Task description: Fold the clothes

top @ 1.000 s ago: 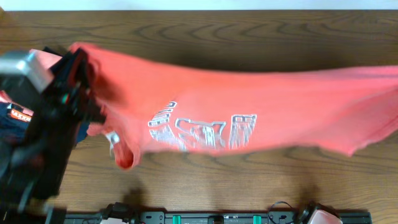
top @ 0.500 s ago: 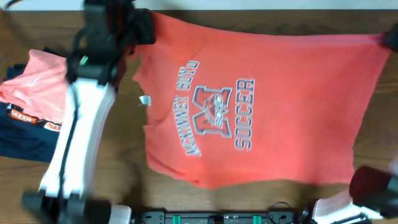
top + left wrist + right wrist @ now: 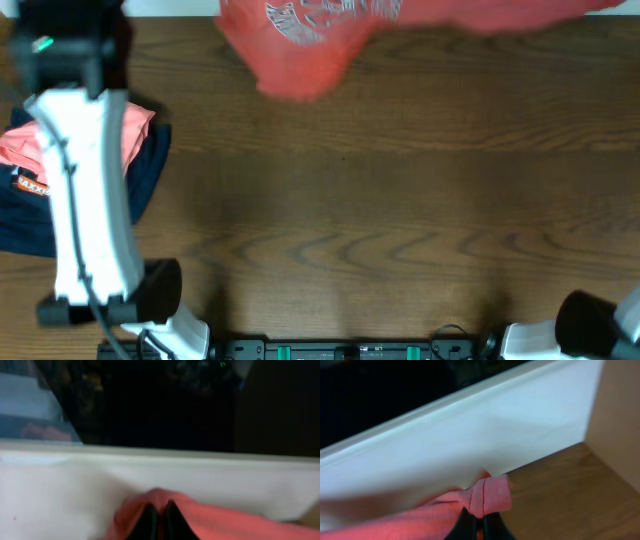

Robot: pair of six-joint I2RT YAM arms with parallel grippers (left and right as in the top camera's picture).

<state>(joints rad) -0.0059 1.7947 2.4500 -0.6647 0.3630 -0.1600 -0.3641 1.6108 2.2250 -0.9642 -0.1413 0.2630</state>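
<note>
Half a second ago the t-shirt [image 3: 300, 50] was held spread in the air over the middle of the table [image 3: 380, 200] with its chest print fully readable; now it is pulled to the far edge, only a coral strip along the top of the overhead view, one bunched fold hanging lower at left of centre; lettering [image 3: 330, 12] cut off by the frame, blurred, not readable; a second ago it was a stretched band across the table.

Left arm [image 3: 85, 200] has shifted leftward since then; it now runs nearly straight from its base at the near-left corner up to the far-left corner, crossing over the folded pile; its dark wrist end sits at the top-left of the overhead view.

Near edge, middle and right of the wood are bare; left side holds the salmon-pink garment [image 3: 138, 125] on top of the navy garment [image 3: 150, 175], both partly under the arm.

Right arm base [image 3: 590, 325] shows at the near-right corner only; the rest is out of the overhead frame.

Left gripper [image 3: 158, 519]: fingers pressed together, pinching coral fabric, white wall [image 3: 150, 480] behind it.

Right gripper [image 3: 479, 527]: fingers closed on a folded-over bit of the shirt's edge, high above the table, near the right corner.
</note>
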